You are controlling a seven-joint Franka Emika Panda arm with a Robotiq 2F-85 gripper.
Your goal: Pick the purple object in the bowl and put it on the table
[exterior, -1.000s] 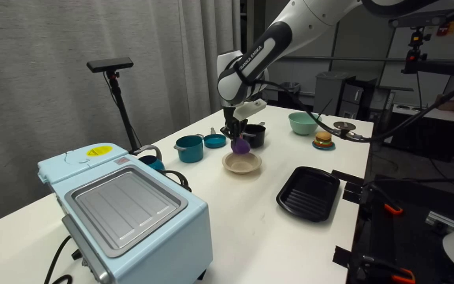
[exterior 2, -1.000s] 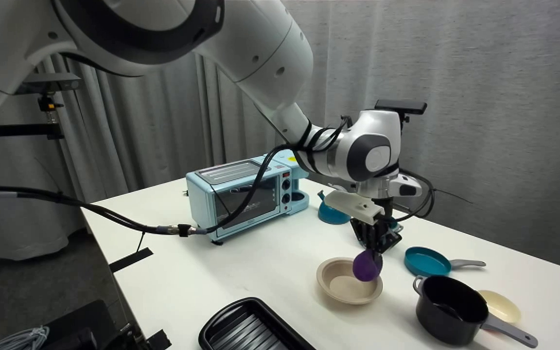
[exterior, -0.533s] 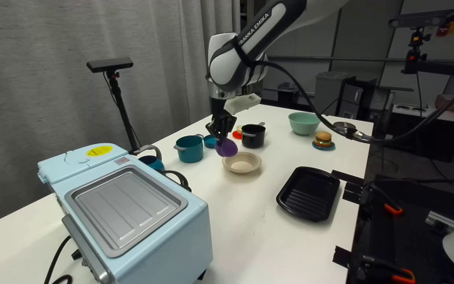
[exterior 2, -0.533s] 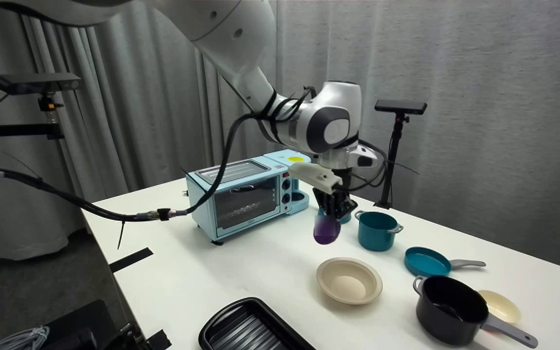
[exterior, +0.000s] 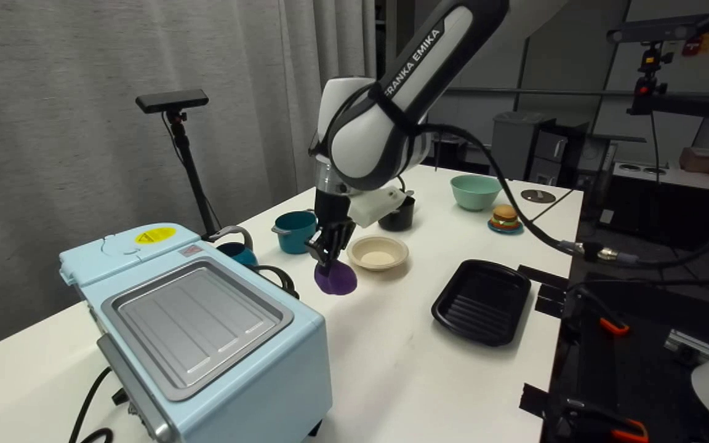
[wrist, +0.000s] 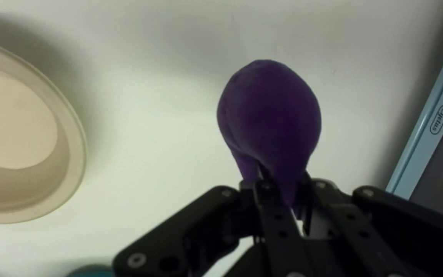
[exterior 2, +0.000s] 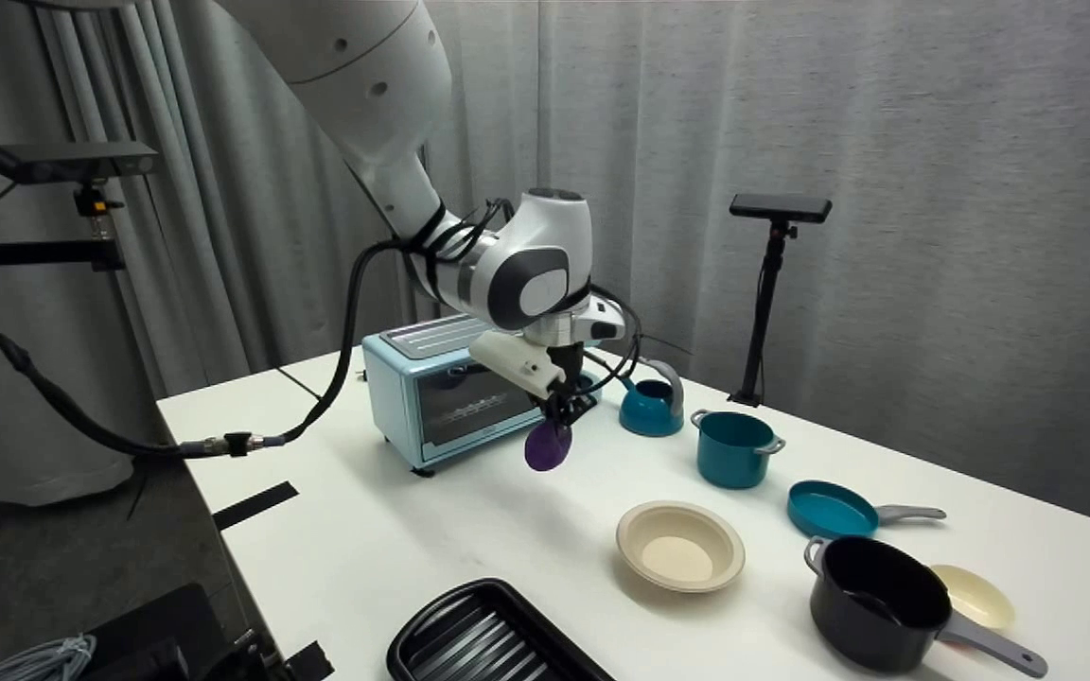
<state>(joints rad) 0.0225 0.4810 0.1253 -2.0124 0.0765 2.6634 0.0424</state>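
One gripper pinches one purple object by its thin end, up above the white table. In an exterior view it is left of the one cream bowl and farther away. That view shows three blue-green things: one kettle, one pot and one pan. One black tray is cut off on the near side. One dark saucepan hides part of one yellow dish at the right. In the wrist view the bowl's left side is cut off
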